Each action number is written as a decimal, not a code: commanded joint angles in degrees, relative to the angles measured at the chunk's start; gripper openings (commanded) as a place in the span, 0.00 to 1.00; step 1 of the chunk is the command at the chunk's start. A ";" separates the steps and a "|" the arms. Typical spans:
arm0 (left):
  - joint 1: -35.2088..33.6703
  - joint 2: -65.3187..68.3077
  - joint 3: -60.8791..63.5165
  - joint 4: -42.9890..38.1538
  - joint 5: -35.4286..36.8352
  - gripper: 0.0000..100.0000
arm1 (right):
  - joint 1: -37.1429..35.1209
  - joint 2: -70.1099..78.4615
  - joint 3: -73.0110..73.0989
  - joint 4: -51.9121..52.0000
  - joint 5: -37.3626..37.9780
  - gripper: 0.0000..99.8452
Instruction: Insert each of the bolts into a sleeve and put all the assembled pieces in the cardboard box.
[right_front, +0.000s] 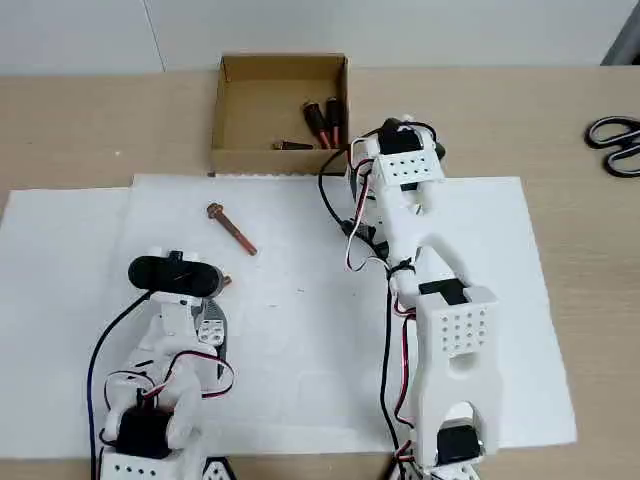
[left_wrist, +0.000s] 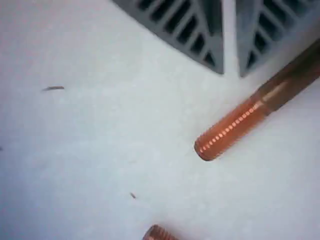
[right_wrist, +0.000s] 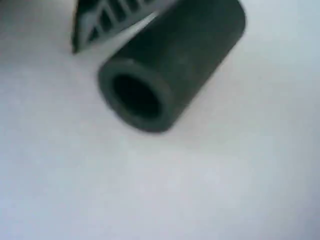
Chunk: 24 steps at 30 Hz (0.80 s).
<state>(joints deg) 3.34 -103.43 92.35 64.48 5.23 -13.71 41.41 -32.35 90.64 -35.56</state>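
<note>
1. Nearest, the left claw (left_wrist: 231, 71) hangs low over the white sheet (right_front: 300, 380); its grey fingers (left_wrist: 195, 30) stand almost together, with a thin slit between the tips and nothing in it; the near bolt (left_wrist: 232, 129) lies just beside one finger, and contact cannot be judged; the claw is probably placed here to take this bolt.
2. The near bolt's long axis slants away from the claw; its bare threaded end points outward, free to enter a bore.
3. Farther out, the loose bolt (right_front: 232, 229) lies flat on the sheet; its head points far-left and its shank slants near-right; it seems to be waiting its turn.
4. Beyond, the right claw (right_front: 400, 140) sits at the sheet's far edge, beside the box corner; the sleeve (right_wrist: 170, 65) is close against it, but whether the claw grips it cannot be told; the sleeve's open bore faces the wrist camera, likely so that a thread can go in.
5. Farthest, the cardboard box (right_front: 228, 110) rests on the counter (right_front: 100, 120); two assembled pieces (right_front: 322, 123) lie near its right wall, and another by its near wall.
</note>
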 joint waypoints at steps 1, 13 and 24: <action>-0.18 -0.62 0.13 -1.23 0.35 0.01 | -0.84 0.22 -1.32 -0.13 -0.62 0.09; -0.18 -0.62 0.13 -1.23 0.35 0.01 | -0.92 -0.40 -1.67 0.57 -0.44 0.00; -0.18 -0.62 0.13 -1.23 0.35 0.01 | -2.15 -11.38 -2.90 5.05 5.80 0.00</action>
<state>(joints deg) 3.34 -103.43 92.35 64.48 5.23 -14.95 37.27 -33.58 94.42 -32.92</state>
